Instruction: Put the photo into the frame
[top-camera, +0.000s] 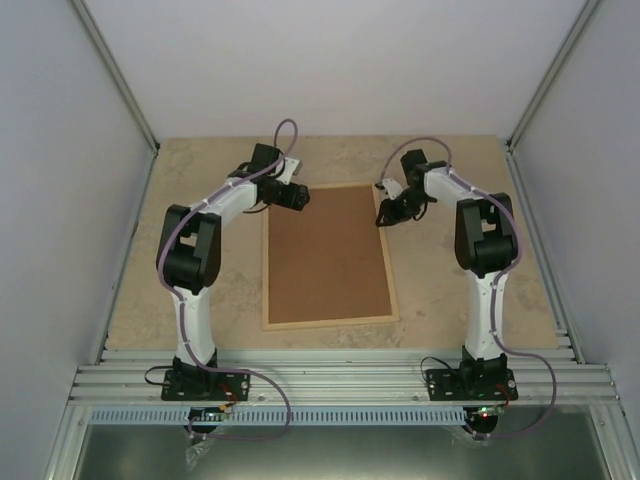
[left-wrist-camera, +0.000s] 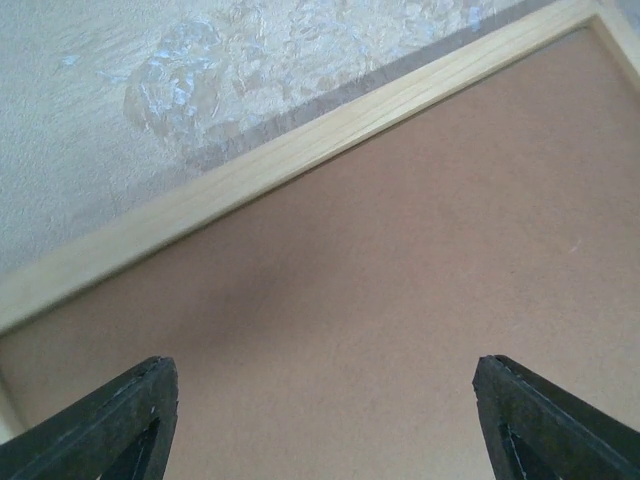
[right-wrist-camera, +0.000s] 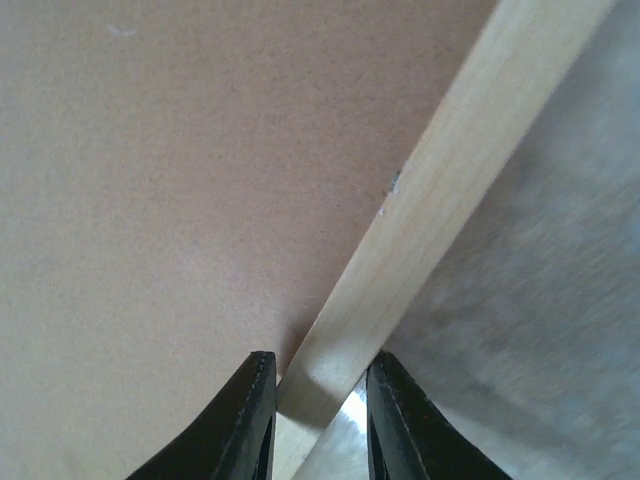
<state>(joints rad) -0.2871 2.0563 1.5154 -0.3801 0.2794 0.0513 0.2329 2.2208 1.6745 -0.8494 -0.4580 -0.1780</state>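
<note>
The pale wood frame (top-camera: 330, 321) lies flat on the table with a brown backing board (top-camera: 325, 250) filling it. The photo shows in no view. My left gripper (top-camera: 300, 197) hovers over the board's far-left corner. In the left wrist view it (left-wrist-camera: 325, 400) stands wide open over bare board, the frame's rail (left-wrist-camera: 300, 150) beyond it. My right gripper (top-camera: 385, 215) is at the frame's far-right corner. In the right wrist view it (right-wrist-camera: 320, 400) straddles the frame's rail (right-wrist-camera: 450, 170), fingers narrowed against both sides of the wood, the board (right-wrist-camera: 180, 200) to the left.
The mottled beige table top (top-camera: 272, 283) runs round the frame on all sides. White walls enclose the back and sides. A metal rail (top-camera: 340, 380) at the near edge carries both arm bases.
</note>
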